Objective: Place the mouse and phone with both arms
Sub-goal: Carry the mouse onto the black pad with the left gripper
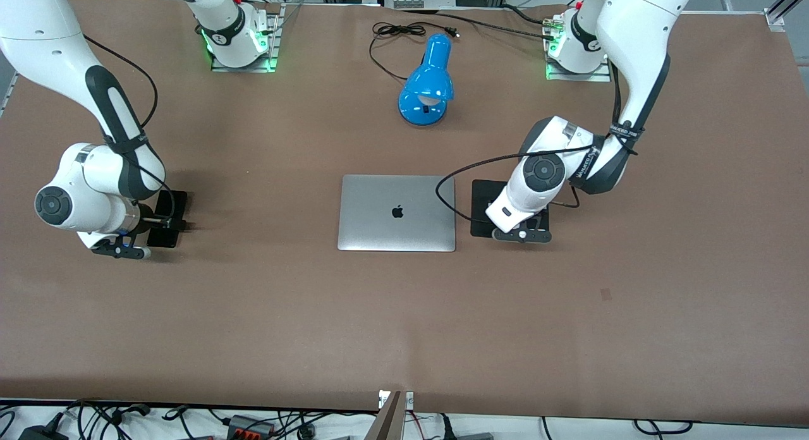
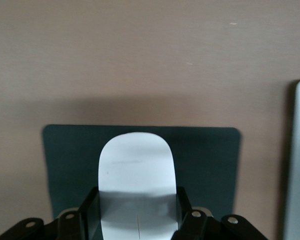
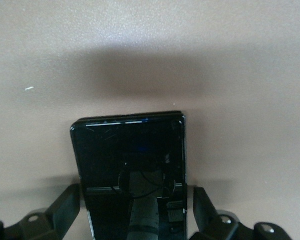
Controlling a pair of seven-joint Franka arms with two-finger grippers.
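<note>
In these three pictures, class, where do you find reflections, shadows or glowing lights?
Right wrist view: phone face mirrors the gripper, with a shadow on the table. Left wrist view: mouse is shaded near the fingers. Front view: green lights glow at the bases.

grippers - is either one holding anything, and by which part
The left gripper grips the mouse by its long sides, over the black pad. The right gripper straddles the phone; contact cannot be told.

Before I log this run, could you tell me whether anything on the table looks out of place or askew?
Nothing stands out. The mouse lies over the black pad between the left end effector's fingers, the phone lies flat at the right end effector, and the closed laptop sits square.
</note>
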